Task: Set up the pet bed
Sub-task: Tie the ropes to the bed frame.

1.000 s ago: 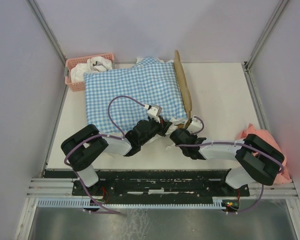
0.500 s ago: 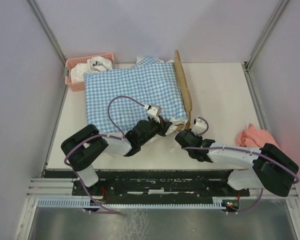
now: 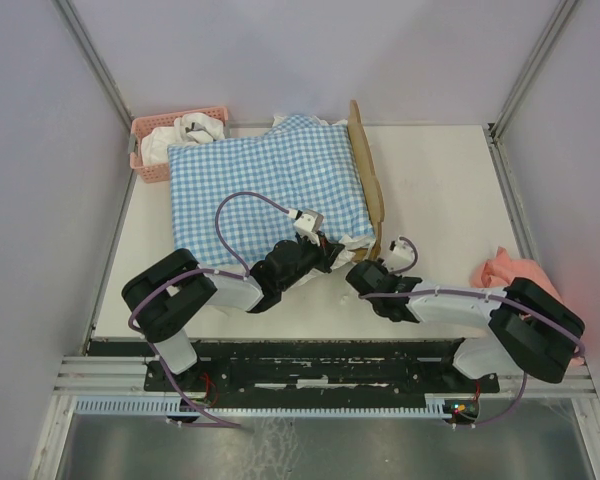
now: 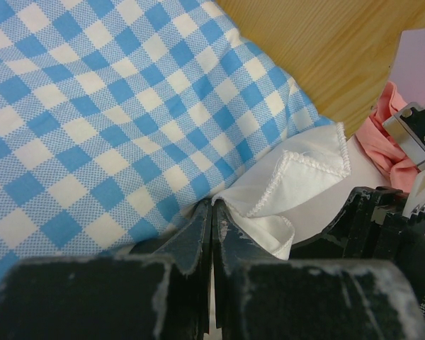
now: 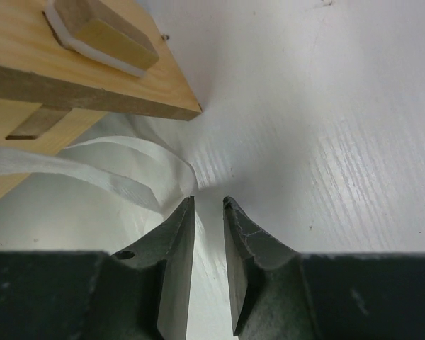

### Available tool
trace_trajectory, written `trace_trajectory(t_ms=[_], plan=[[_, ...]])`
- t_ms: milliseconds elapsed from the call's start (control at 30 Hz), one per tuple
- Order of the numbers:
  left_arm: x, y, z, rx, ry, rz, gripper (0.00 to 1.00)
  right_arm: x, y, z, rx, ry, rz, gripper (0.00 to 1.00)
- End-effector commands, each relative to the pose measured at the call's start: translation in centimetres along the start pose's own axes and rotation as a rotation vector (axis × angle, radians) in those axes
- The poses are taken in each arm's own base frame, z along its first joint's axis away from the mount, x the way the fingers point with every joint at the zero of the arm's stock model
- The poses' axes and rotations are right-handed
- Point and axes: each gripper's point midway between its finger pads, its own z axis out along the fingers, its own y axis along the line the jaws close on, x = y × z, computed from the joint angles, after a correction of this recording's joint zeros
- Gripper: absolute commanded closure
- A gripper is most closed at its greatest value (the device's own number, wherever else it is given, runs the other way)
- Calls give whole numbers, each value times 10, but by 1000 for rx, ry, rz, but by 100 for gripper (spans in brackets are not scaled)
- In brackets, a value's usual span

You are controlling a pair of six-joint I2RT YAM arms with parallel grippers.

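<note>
Bedding [image 3: 265, 185] in blue-and-white gingham lay spread over most of the pet bed [image 3: 366, 170]. From above, only a strip of the bed's light wood showed, standing on edge along the bedding's right side. The bed sat toward the back of the white table [image 3: 440, 190], a little left of the middle.

Both arms reached in to the near right corner of the bedding. The left gripper [image 4: 211, 225] had its jaws pressed tight together right at the hem, where the checks met the white ruffle [image 4: 290, 184]. I could not tell whether a fold of fabric was caught between them.

The right gripper [image 5: 207, 202] hung low over the bare tabletop just beside a wooden corner of the bed. Its jaws stood a narrow gap apart with nothing between them. A white strip of the trim curled up to the tip of its left finger, and whether the two touched I could not make out.

Off in the far left corner stood a pink basket [image 3: 148, 168], close to the bedding's back edge, with a white cloth [image 3: 185, 130] bundled inside. A salmon-pink cloth [image 3: 500, 268] lay crumpled at the table's right edge, well apart from the bed.
</note>
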Motion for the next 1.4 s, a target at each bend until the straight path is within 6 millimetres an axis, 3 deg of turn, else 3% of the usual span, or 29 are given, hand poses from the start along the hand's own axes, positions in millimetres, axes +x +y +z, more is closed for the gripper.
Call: trace_trajectory(t_ms=[0,533,1233,1367], plan=[[25,5,-9,-16,79,-27,97,-15,18,3,-17,-64,75,69],[26,5,-7,-10,74,-41,97,-40,18,-9,-31,-145,159,68],[27,4,-7,-6,74,-54,97,-23,33,6,-77,-103,168,68],[29,4,-6,-7,75,-57,97,-17,29,9,-61,-87,167,69]])
